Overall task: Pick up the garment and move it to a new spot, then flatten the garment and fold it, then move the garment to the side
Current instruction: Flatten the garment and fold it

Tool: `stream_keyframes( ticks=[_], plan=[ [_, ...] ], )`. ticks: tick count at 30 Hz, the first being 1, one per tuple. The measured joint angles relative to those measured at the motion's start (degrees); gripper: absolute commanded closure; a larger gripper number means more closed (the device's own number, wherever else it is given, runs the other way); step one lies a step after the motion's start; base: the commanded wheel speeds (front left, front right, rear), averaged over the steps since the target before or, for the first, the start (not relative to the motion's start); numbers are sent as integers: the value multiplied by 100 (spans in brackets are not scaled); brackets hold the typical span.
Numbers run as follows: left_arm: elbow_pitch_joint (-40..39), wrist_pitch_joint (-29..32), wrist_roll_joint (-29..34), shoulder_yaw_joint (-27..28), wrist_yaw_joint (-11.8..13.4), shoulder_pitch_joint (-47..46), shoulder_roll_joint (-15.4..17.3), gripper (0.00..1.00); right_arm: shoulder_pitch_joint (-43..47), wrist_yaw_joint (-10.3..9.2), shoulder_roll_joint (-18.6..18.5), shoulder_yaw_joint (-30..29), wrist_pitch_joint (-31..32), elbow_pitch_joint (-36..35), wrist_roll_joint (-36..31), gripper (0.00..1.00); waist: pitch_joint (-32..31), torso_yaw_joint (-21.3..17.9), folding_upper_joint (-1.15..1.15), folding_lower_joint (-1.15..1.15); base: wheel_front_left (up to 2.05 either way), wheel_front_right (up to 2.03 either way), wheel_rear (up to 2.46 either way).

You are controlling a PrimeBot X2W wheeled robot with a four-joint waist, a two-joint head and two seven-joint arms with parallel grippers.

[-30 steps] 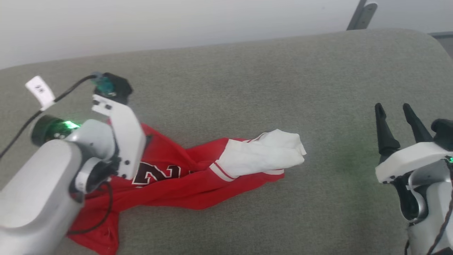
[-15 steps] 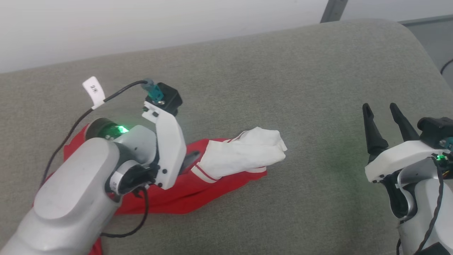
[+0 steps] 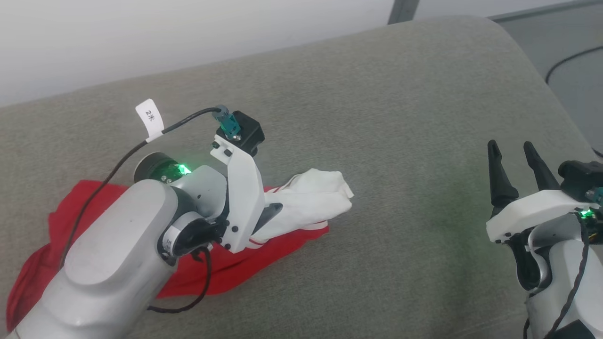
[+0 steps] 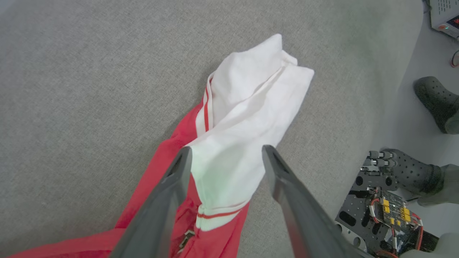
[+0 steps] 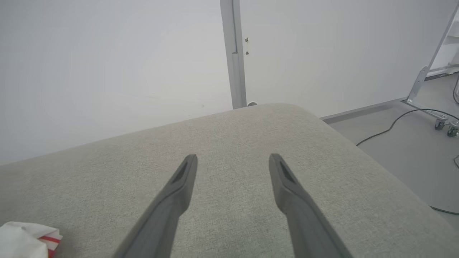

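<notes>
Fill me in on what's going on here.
The robot is working on a crumpled red jersey lying on a grey cushion. Its left gripper is open above the jersey's white sleeve, a finger to each side in the wrist view, nothing gripped yet. Its right gripper, also open, hovers over bare cushion off to the right.

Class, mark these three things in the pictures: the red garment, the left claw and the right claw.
garment (image 4: 247,104): left wrist view, on its white sleeve.
left claw (image 4: 226,148): left wrist view, midway between its open fingertips, over the sleeve.
right claw (image 5: 233,155): right wrist view, midway between its open fingertips.
</notes>
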Motion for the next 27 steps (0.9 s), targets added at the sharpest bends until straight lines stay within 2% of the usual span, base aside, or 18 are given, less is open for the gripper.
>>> stream_keyframes(
  ticks=[9, 14, 15, 16, 17, 22, 27],
  plan=[
    [558, -76, 363, -200, 60, -4, 120, 0, -91, 0, 40, -18, -77, 58, 53, 0, 150, -136, 0, 0, 0, 0, 0],
    [798, -175, 343, -215, 14, 2, 86, 0, -110, 0, 44, -1, -105, 73, 71, 0, 203, -111, 0, 0, 0, 0, 0],
    [826, -182, 319, -202, 15, 2, 58, 51, -110, 0, 42, -4, -107, 76, 74, 0, 209, -99, 0, 0, 0, 0, 0],
    [837, -207, 314, -201, 8, 1, 32, 82, -110, 0, 33, -7, -112, 78, 82, 0, 213, -84, 0, 0, 0, 0, 0],
    [853, -222, 266, -182, 5, 2, -9, 100, -112, 0, 24, -8, -113, 81, 88, 0, 215, -67, 0, 0, 0, 0, 0],
    [767, -232, 59, -148, -93, -4, -135, 100, -117, 0, 4, -38, -115, 90, 87, 0, 188, 15, 0, 0, 0, 0, 0],
    [610, -234, -52, -49, -33, -30, -208, 100, -121, 0, 8, -70, -123, 90, 84, 0, 164, 84, 0, 0, 0, 0, 0]
  ],
)
